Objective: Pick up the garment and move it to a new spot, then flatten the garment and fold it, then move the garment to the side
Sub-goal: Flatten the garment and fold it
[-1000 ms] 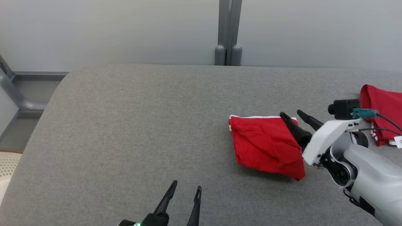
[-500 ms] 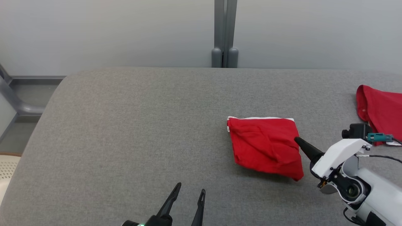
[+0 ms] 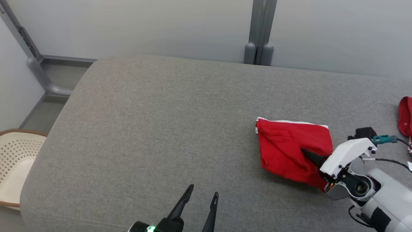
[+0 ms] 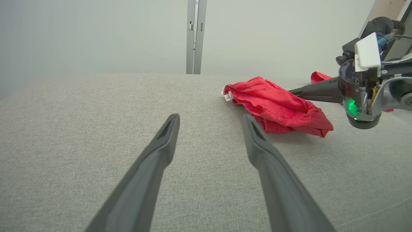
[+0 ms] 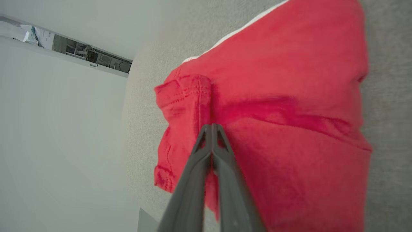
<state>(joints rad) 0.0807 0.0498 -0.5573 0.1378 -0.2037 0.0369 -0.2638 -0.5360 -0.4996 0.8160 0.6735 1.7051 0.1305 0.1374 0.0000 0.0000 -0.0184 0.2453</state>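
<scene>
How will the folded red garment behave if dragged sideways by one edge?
Probably floppy: the red garment lies in soft wrinkled layers, so its fold may sag open. Likely light, being thin cloth. Against the grey woven surface it may catch and bunch ahead of the shut right gripper.

A broad table (image 3: 154, 122) covered in grey woven fabric is seen across the head view, and its corner is rounded toward 10 o'clock. Behind it, from 10 to 2 o'clock, plain pale wall panels (image 3: 145, 25) are set, joined at 1 o'clock by a grey upright post (image 3: 259, 29) with two rounded feet. At 10 o'clock a slanted grey bar (image 3: 38, 73) is fixed above a grey floor (image 3: 45, 111). At 9 o'clock a cream perforated basket (image 3: 16, 161) with a brown rim is placed. Everything is lit softly and evenly.
</scene>
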